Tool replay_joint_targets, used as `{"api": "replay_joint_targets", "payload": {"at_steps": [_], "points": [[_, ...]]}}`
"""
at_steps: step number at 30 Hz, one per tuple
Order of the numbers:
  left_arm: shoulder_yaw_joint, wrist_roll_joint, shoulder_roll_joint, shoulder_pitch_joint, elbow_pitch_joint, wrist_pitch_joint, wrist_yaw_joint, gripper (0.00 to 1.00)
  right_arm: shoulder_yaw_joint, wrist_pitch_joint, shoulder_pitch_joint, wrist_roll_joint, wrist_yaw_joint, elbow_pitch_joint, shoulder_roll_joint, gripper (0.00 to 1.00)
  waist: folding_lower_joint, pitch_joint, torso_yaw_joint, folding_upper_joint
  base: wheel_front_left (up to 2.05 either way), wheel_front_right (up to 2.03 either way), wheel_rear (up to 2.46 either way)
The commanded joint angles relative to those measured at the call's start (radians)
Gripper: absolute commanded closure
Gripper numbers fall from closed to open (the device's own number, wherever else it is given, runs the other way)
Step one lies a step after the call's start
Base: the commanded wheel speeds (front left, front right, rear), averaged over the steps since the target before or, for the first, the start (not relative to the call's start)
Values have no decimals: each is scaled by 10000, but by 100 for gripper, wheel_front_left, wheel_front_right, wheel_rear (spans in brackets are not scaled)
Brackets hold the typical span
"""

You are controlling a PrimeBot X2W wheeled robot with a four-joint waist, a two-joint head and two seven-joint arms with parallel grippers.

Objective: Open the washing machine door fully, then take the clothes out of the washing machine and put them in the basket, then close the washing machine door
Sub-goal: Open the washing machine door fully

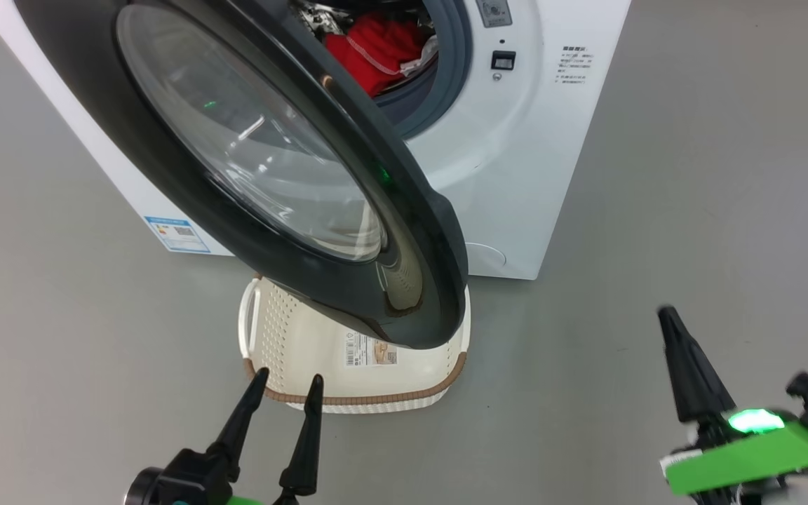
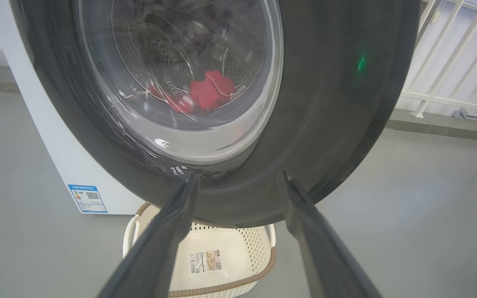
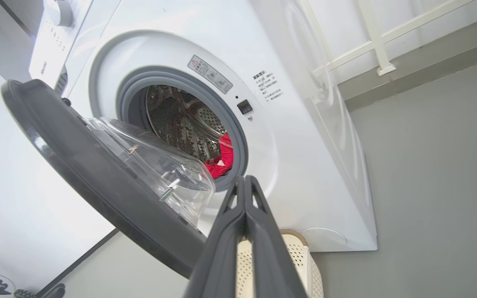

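The washing machine [image 1: 516,161] is white and stands ahead on the floor. Its round black-rimmed door [image 1: 285,168] hangs partly open, swung out over the basket [image 1: 306,351]. Red clothes [image 1: 376,49] lie inside the drum, also seen in the right wrist view [image 3: 222,159] and through the door glass [image 2: 211,93]. My left gripper [image 1: 285,389] is open just in front of the basket's near rim, below the door [image 2: 325,124]. My right gripper [image 1: 667,315] is low at the right, apart from the machine; its fingers [image 3: 244,184] are pressed together with nothing between them.
The cream basket [image 2: 222,265] sits on the grey floor right under the door's lower edge. A white railing [image 2: 449,62] runs along the wall at the right. Open floor lies to the right of the machine [image 3: 304,124].
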Motion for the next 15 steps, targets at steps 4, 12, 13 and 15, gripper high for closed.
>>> {"api": "replay_joint_targets", "payload": {"at_steps": [4, 12, 13, 15], "points": [[227, -7, 77, -75, -230, -80, 9, 0, 996, -64, -1262, 1501, 4, -567, -520, 100, 0, 42, 96, -1, 0, 0, 0], [18, -54, 77, -174, -236, -80, 39, 0, 2226, -64, -3049, 4492, 4, -766, -1032, 100, 0, 176, 350, -1, 0, 0, 0], [-6, -66, 77, -179, -236, -80, 44, 0, 2506, -50, -3241, 5070, 4, -782, -1153, 100, 0, 194, 386, -1, 0, 0, 0], [-31, -79, 77, -188, -238, -80, 50, 0, 2722, 27, -3424, 5576, 4, -781, -1300, 100, 0, 230, 426, -1, 0, 0, 0]]}}
